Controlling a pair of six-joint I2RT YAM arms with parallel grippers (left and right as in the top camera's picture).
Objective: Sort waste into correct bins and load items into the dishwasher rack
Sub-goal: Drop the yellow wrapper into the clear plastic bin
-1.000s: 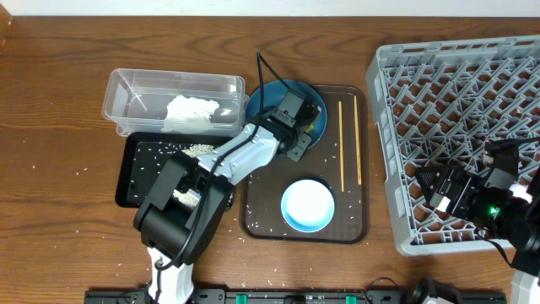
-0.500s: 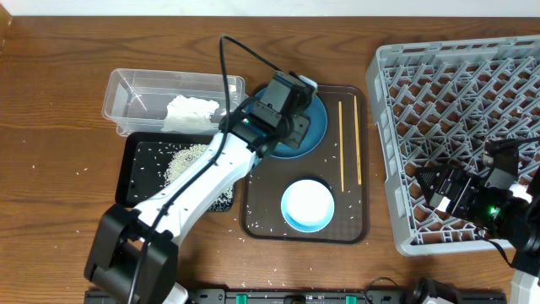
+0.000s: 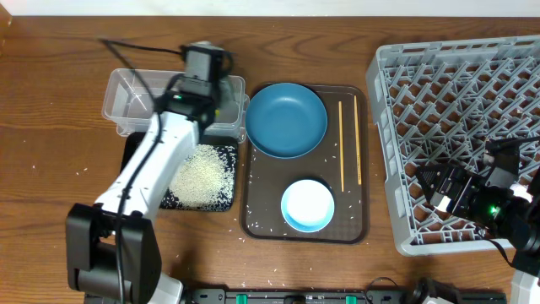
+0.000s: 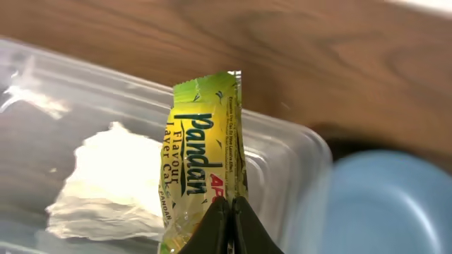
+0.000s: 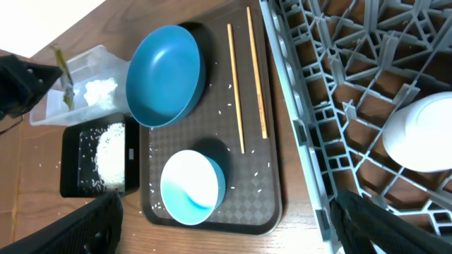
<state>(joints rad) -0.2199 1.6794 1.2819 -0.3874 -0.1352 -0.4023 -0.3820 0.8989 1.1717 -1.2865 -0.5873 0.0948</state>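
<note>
My left gripper (image 4: 229, 226) is shut on the yellow-green snack wrapper (image 4: 201, 155) and holds it upright over the right end of the clear tub (image 4: 296, 152). Crumpled white tissue (image 4: 106, 176) lies in the tub. From overhead the left gripper (image 3: 202, 89) hangs over the clear tub (image 3: 126, 93). The black tray (image 3: 143, 160) holds a pile of rice (image 3: 201, 173). The blue plate (image 3: 287, 118), chopsticks (image 3: 342, 143) and white bowl (image 3: 308, 205) lie on the brown serving tray (image 3: 354, 228). My right gripper (image 5: 227, 204) is open and empty above the grey rack's (image 3: 456, 127) front left corner.
A pale round item (image 5: 424, 134) sits in the rack near the right gripper. Loose rice grains are scattered on the brown tray and on the wooden table (image 3: 51, 169). The rack fills the right side of the table.
My left gripper has lifted the wrapper off the blue plate and swung left to above the clear tub. The plate and the rice pile now show fully. The right arm has not moved.
</note>
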